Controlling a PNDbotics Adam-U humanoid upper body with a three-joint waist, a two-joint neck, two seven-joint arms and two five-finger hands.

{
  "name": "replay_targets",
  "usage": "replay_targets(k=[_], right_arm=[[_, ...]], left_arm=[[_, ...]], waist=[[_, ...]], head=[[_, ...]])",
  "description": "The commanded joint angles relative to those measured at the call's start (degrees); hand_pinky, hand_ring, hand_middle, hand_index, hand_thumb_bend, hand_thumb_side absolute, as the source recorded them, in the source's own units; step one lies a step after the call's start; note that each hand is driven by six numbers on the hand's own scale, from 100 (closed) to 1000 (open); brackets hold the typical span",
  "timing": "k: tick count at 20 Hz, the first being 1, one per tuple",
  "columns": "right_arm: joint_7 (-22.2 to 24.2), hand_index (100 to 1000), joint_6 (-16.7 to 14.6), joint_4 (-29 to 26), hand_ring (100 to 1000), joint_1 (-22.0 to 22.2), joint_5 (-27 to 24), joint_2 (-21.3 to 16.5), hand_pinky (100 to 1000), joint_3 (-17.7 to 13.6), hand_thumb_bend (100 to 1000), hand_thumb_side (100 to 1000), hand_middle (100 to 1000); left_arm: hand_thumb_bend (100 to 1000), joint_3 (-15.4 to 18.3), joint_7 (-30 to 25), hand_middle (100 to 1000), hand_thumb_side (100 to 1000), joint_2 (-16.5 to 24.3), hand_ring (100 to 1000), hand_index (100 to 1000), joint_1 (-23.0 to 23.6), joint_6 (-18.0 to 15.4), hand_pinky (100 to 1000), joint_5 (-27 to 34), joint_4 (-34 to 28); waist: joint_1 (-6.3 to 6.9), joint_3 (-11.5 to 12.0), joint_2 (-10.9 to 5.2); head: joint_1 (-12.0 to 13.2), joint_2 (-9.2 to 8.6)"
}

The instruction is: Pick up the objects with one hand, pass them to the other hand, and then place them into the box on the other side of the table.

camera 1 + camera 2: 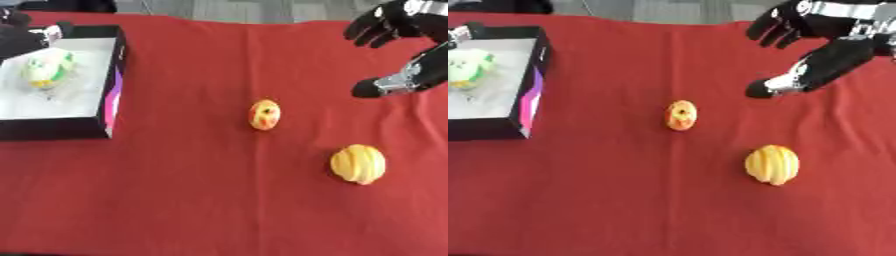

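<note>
R hand [824, 47] open; box [112, 85] w/ toy [45, 69]

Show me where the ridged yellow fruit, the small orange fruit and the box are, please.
ridged yellow fruit [358, 163]: left eye view, middle of its ridged surface.
small orange fruit [264, 114]: left eye view, centre of its body.
box [112, 95]: left eye view, its right wall with the pink stripe.

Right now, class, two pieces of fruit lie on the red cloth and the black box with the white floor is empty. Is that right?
Not quite. The black box already holds a pale green-and-white object, as the left eye view shows. Two fruits, the small one and the ridged yellow one, do lie on the red cloth.
</note>
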Motion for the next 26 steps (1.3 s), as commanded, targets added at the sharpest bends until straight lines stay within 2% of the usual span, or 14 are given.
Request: replay_targets(k=[1, 10, 11, 12, 13, 23, 24, 26], right_arm=[[1.32, 836, 0.23, -2.69, 845, 0.71, -0.23, -4.19, 861, -0.53, 619, 303, 811], [1.08, 825, -0.25, -4.97, 827, 6.6, 2.01, -6.05, 857, -0.53, 654, 266, 793], [1.16, 825, -0.57, -5.01, 826, 7.07, 2.59, -6.05, 858, -0.37, 689, 205, 792], [1.17, 823, -0.95, -5.03, 825, 7.55, 3.23, -6.03, 858, -0.28, 656, 260, 791], [1.05, 821, -1.34, -4.98, 823, 8.0, 3.88, -5.96, 857, -0.27, 654, 255, 789], [-2.04, 794, -3.47, -1.77, 793, 11.92, 10.3, -3.31, 846, 0.08, 634, 218, 755], [-2.31, 792, -3.77, -1.28, 790, 12.19, 11.25, -2.84, 846, 0.34, 649, 189, 751], [-2.67, 787, -4.53, -0.24, 785, 12.66, 13.12, -1.98, 845, 0.89, 629, 207, 746]], left_arm=[[622, 0.45, 0.49, 749, 525, 2.63, 858, 784, -0.6, 0.06, 775, 0.08, -0.81], [626, 0.55, 1.08, 747, 531, 2.65, 858, 782, -0.56, 0.52, 775, 0.02, -0.74], [622, 0.53, 1.05, 748, 538, 2.64, 858, 782, -0.57, 0.55, 776, 0.01, -0.73], [626, 0.53, 1.05, 747, 532, 2.65, 858, 782, -0.56, 0.58, 776, -0.02, -0.73], [626, 0.55, 1.06, 747, 532, 2.67, 858, 782, -0.56, 0.61, 776, -0.06, -0.72], [624, 0.61, 1.08, 745, 535, 2.29, 858, 779, -0.47, 0.6, 775, -0.01, -0.64], [623, 0.6, 1.09, 745, 535, 2.25, 858, 779, -0.49, 0.57, 775, 0.0, -0.66], [622, 0.61, 1.11, 745, 536, 2.19, 858, 778, -0.49, 0.53, 775, 0.01, -0.73]], waist=[[-0.79, -0.19, -0.9], [-1.03, -0.58, -1.13], [-1.0, -0.58, -1.15], [-0.96, -0.58, -1.17], [-0.93, -0.6, -1.19], [-0.72, -0.59, -1.21], [-0.69, -0.55, -1.2], [-0.61, -0.47, -1.18]], head=[[-0.59, 0.34], [-1.76, 0.34], [-1.74, 0.34], [-1.71, 0.34], [-1.7, 0.34], [-2.05, 0.34], [-2.09, 0.34], [-2.13, 0.34]])
